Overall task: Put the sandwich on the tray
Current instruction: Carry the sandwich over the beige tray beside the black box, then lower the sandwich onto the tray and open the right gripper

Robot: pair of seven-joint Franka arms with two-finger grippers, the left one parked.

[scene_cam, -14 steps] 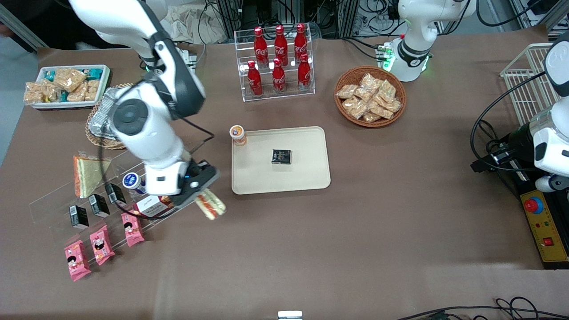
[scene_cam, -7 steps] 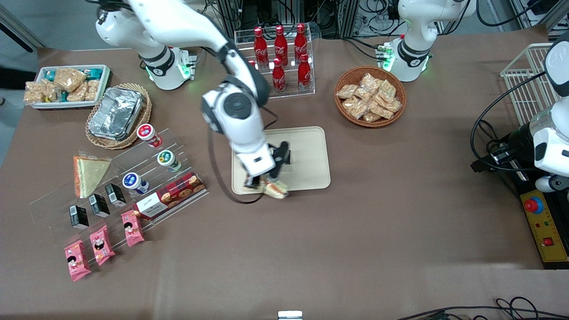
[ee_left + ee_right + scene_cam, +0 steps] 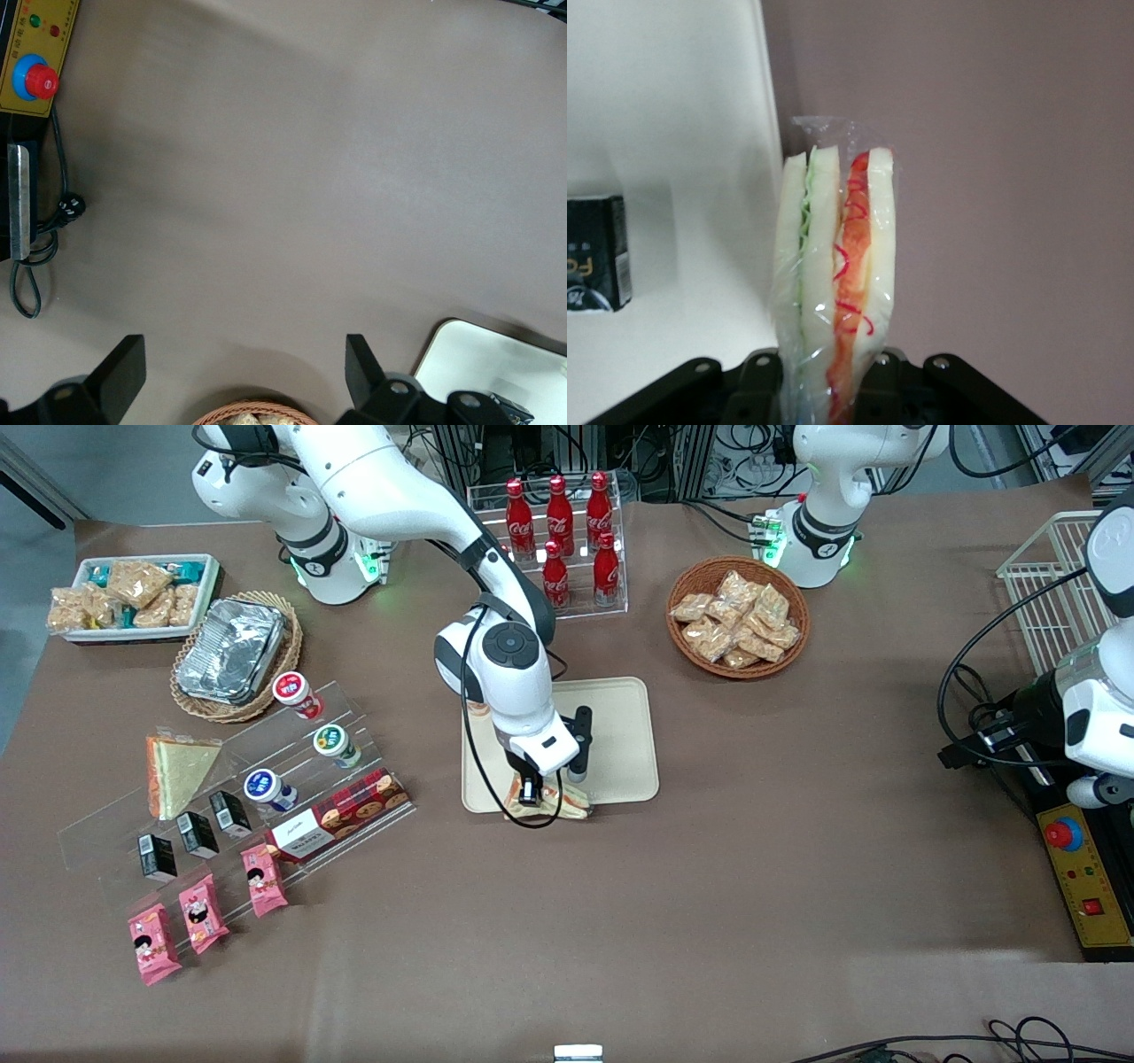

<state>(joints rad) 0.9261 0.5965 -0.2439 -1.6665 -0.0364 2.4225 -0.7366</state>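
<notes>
Right now we are seeing the gripper (image 3: 539,797) pinching the sandwich (image 3: 551,801), its two fingers closed on the wrapped wedge from either side, over the edge of the tray (image 3: 620,717) that lies nearest the front camera. Through the wrist camera the sandwich (image 3: 835,288) is standing on edge between the black fingers (image 3: 757,376), its clear crinkled film glinting over smooth white bread slices, with a green leafy layer along one seam and red-orange strips along the other. It is straddling the tray's (image 3: 664,133) rounded rim, partly over the smooth cream plastic and partly over the matte brown tablecloth (image 3: 1010,177). On the tray beside it a small black box (image 3: 595,252) is lying flat; its pale lettering is too cut off for us to read. From the front, the working arm is reaching out from its base past the clear acrylic rack of red cola bottles (image 3: 558,540), whose white script reads Coca-Cola, and is bending steeply down at the wrist so the hand is pointing toward the tabletop. A second wrapped sandwich (image 3: 175,772) is lying on the clear stepped stand toward the working arm's end of the table, well apart from the tray.
</notes>
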